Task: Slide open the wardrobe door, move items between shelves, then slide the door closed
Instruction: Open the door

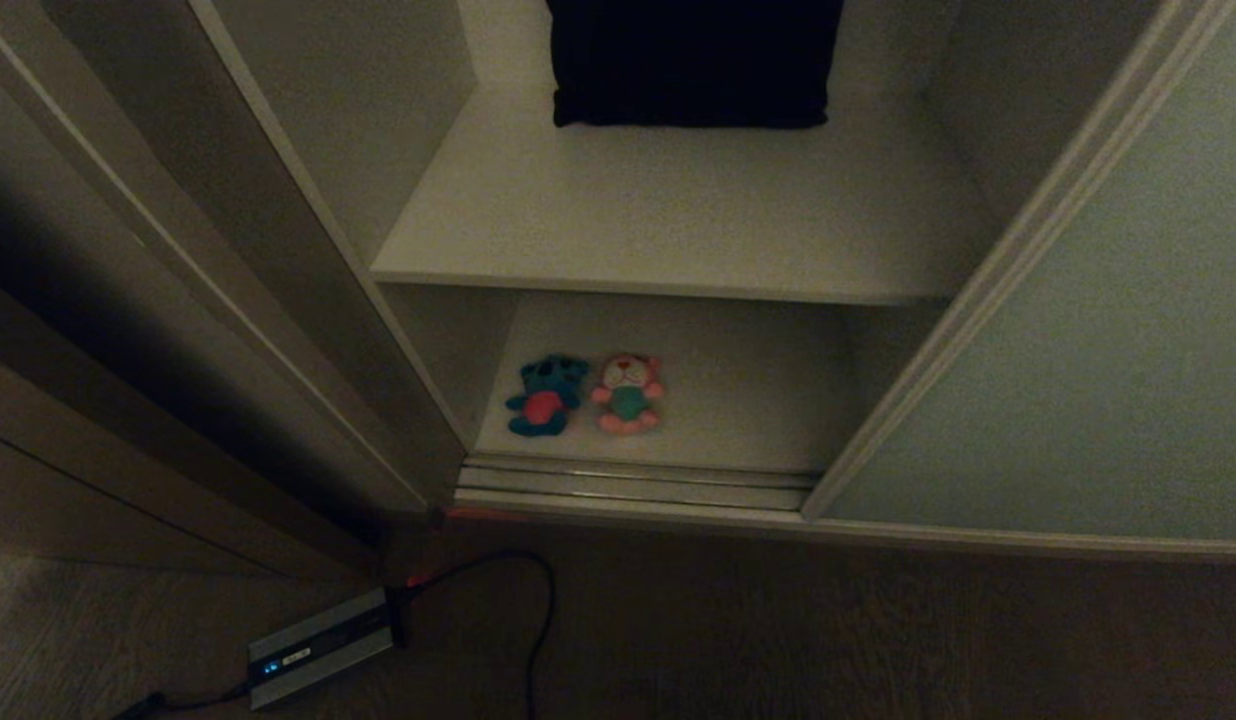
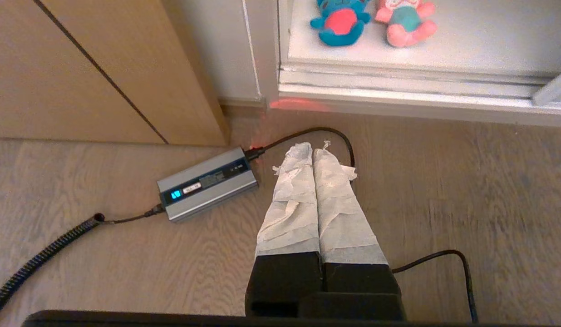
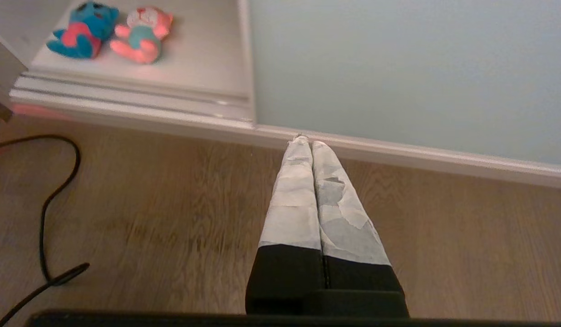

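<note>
A: Item one, left gripper (image 2: 313, 150). Taped fingers pressed together, holding nothing, hanging above the wood floor (image 2: 444, 190) near the grey power brick (image 2: 208, 184) and its black cable (image 2: 307, 133).

B: Item two, right gripper (image 3: 306, 141). Fingers also pressed together, nothing held, hanging over the floor just before the foot of the sliding wardrobe door (image 3: 398, 68).

A: Door position: slid to the right, compartment exposed. Its long axis runs upright; its face looks out toward the robot.

B: Items: blue plush (image 1: 545, 395) and pink plush (image 1: 628, 393), side by side near the left end of the lower shelf (image 1: 758, 400), just behind the floor track (image 1: 638, 485). Both lie on their backs, bellies up, heads toward the back wall, feet toward the track.

A: Upper shelf (image 1: 678, 220): carries only a dark cushion (image 1: 693, 60) at the rear.

B: Hazards, as judged. The cable sits close under the left gripper; a low sweep could snag it and drag the brick.

A: The toys are soft and nearly touching; a loose pinch might catch both or nudge one onto the track, which could jam the door on closing.
</note>
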Available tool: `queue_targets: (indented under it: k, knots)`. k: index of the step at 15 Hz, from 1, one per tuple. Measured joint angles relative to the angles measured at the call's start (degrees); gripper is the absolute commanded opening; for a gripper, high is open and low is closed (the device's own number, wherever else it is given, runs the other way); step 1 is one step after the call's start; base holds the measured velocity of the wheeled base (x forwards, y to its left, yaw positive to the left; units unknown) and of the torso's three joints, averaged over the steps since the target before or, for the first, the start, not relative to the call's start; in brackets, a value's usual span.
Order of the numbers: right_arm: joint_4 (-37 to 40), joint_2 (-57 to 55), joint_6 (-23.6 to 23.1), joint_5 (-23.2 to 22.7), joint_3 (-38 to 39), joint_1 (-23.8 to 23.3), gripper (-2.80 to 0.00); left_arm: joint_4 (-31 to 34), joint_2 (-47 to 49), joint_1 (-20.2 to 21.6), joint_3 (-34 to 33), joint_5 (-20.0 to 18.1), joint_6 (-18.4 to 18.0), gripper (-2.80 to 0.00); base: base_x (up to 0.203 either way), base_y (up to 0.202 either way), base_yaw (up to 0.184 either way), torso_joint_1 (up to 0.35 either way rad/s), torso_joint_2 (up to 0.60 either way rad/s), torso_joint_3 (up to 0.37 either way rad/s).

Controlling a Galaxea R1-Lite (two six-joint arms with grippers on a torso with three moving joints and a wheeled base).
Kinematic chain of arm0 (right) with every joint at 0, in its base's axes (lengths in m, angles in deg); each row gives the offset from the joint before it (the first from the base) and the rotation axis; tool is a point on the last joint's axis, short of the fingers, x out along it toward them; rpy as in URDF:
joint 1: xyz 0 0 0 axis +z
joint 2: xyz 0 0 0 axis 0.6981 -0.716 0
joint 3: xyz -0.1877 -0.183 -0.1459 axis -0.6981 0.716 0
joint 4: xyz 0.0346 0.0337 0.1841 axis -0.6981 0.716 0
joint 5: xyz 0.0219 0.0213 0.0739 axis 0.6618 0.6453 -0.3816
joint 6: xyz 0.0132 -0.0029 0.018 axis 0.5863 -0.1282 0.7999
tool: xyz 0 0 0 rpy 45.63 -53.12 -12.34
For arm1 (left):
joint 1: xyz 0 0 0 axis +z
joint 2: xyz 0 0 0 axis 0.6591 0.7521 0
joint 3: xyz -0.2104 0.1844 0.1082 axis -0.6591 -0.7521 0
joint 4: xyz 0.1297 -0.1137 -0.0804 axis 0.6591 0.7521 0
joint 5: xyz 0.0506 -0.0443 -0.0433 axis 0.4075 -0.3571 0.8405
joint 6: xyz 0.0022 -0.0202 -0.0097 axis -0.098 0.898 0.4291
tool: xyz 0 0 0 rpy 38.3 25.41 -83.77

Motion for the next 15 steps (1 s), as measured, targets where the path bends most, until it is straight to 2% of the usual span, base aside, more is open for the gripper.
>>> queue_targets:
  k: [15]
  knots:
    - [0.0, 0.0, 0.0, 0.0, 0.0, 0.0, -2.8, 0.3, -0.2, 0.0, -0.1, 0.1, 0.3, -2.8, 0.0, 0.0, 0.0, 0.002, 0.0, -0.196]
